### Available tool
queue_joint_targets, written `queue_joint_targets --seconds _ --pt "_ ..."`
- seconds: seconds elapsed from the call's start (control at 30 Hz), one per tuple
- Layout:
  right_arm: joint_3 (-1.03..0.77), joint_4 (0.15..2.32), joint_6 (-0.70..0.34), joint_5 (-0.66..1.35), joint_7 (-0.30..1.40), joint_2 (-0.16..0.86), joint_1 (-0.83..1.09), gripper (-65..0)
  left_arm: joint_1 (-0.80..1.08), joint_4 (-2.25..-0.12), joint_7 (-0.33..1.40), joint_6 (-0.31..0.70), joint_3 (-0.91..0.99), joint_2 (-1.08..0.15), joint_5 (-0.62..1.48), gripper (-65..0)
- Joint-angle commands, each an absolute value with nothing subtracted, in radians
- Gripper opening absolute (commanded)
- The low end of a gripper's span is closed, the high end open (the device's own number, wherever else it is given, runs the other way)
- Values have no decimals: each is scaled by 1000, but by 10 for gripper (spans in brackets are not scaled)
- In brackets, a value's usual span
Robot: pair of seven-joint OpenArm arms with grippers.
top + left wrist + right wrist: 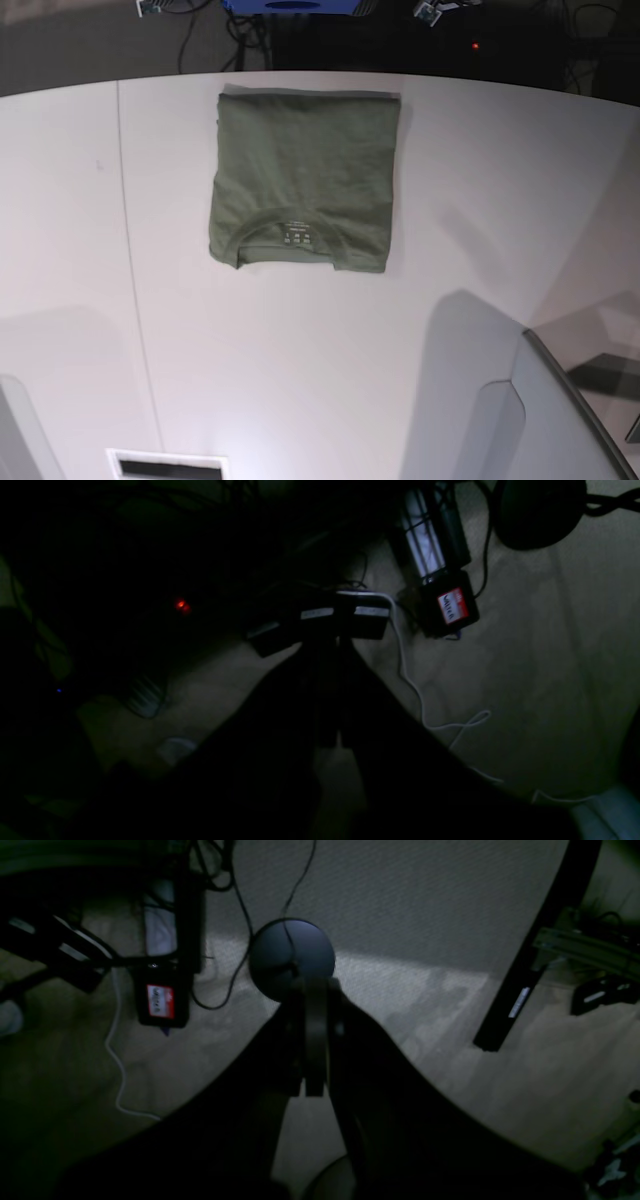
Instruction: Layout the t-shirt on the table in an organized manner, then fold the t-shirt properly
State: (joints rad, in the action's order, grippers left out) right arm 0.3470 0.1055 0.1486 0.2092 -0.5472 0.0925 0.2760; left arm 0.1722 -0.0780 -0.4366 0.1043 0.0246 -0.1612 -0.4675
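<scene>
I see the t-shirt (303,180) folded on the table (480,170). My left claw (332,690) and right claw (310,1040) are both closed, holding nothing, above the floor.

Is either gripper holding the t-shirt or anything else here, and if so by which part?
Nothing is held. The left gripper and right gripper are shut on nothing, while the folded t-shirt lies alone on the table.

The t-shirt (303,180) is soft matt olive cloth, faintly creased, with a ribbed collar. The table (480,180) is smooth, matt white — a thin seam crosses it. The floor (400,885) looks like rough, woven carpet — pale, dull.
</scene>
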Motion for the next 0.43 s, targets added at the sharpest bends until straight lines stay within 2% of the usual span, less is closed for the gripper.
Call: queue_joint_targets --seconds 0.0,0.4 --pt "351 105 150 213 -556 93 288 -650 177 -84 -450 105 24 -166 -469 -650" --pt "355 107 150 209 -556 104 268 -650 196 -81 -450 105 36 -159 -460 -650"
